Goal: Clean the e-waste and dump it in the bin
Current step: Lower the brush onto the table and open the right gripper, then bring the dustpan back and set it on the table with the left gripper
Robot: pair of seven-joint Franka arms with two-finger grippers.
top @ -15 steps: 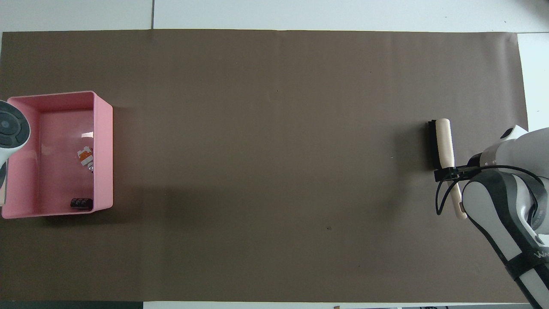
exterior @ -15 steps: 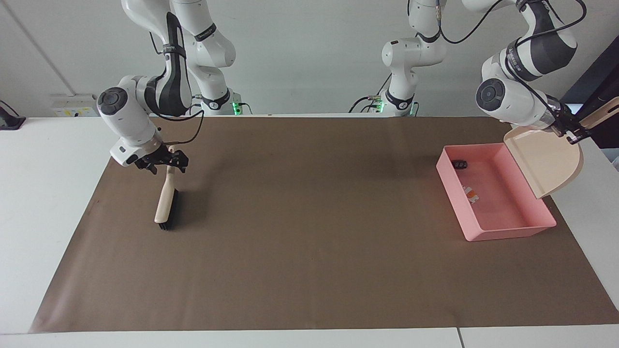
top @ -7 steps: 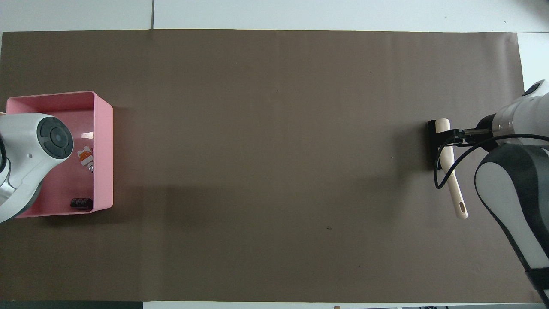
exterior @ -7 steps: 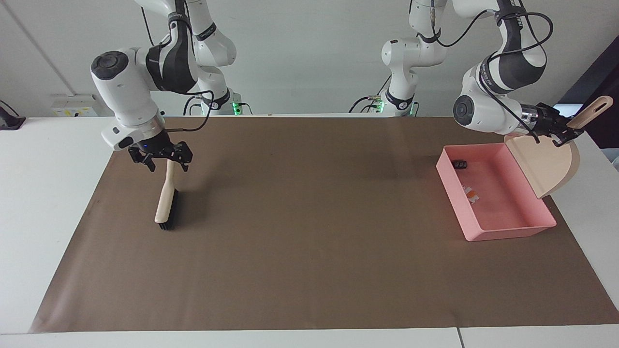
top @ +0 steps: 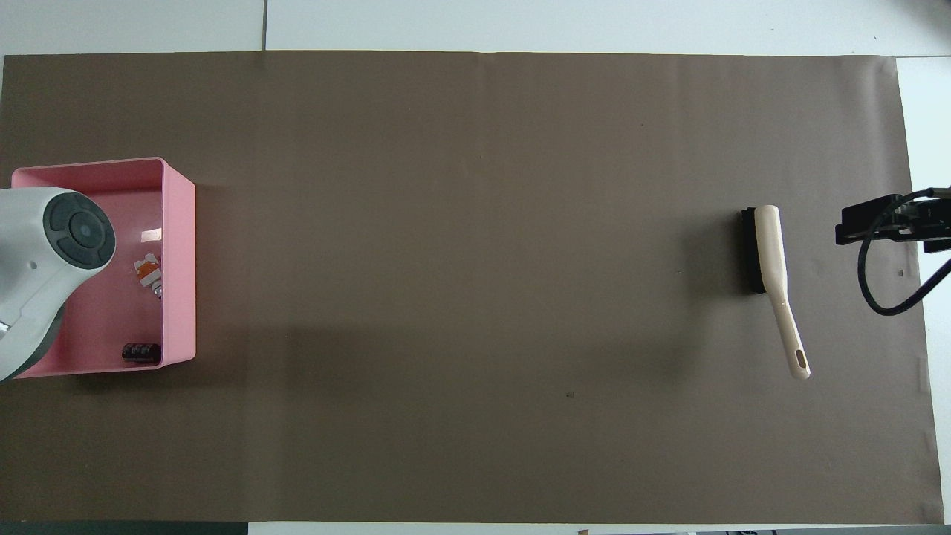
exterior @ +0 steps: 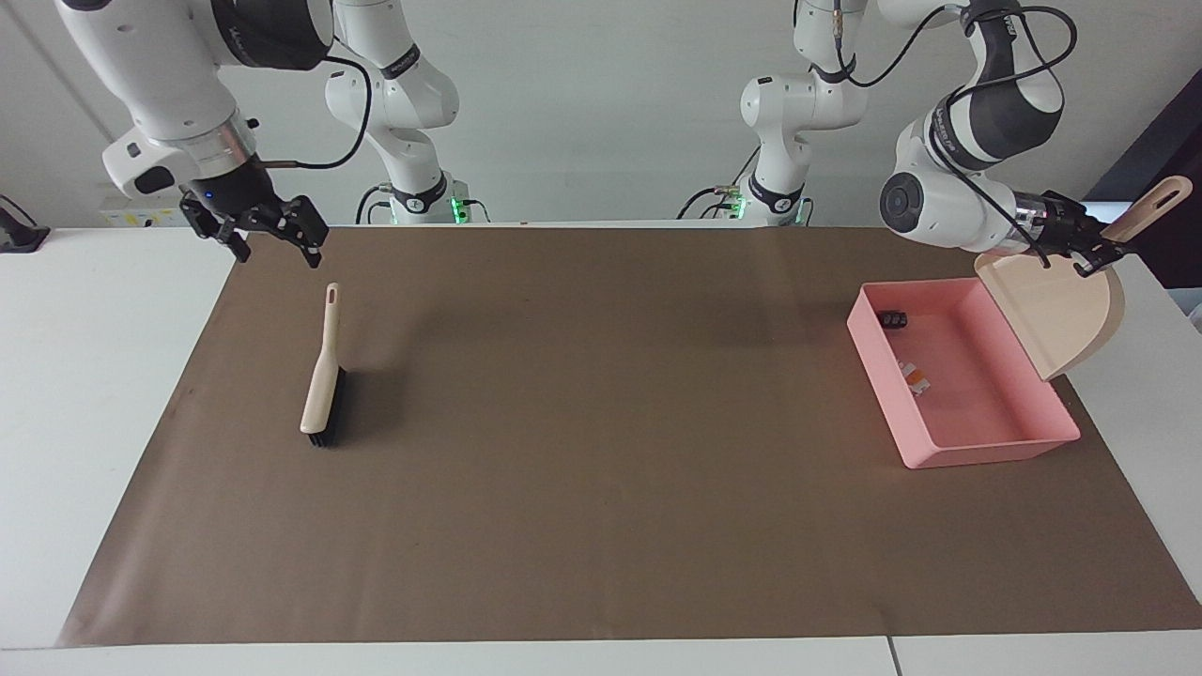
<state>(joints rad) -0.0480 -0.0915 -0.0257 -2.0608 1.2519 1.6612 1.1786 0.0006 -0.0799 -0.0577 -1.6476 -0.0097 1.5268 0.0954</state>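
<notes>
Both e-waste bits lie in the pink bin, the brush set down on the mat.

Facing view: the left claw (exterior: 1087, 255), clamped on the dustpan (exterior: 1061, 314), tilts it over the bin (exterior: 967, 453); the right claw (exterior: 268, 242) hangs spread apart, empty, above the brush (exterior: 322, 385).
Overhead view: inside the bin (top: 180, 260), the white-orange bit (top: 148, 270) lies farther from the robots than the black block (top: 140, 351).
</notes>
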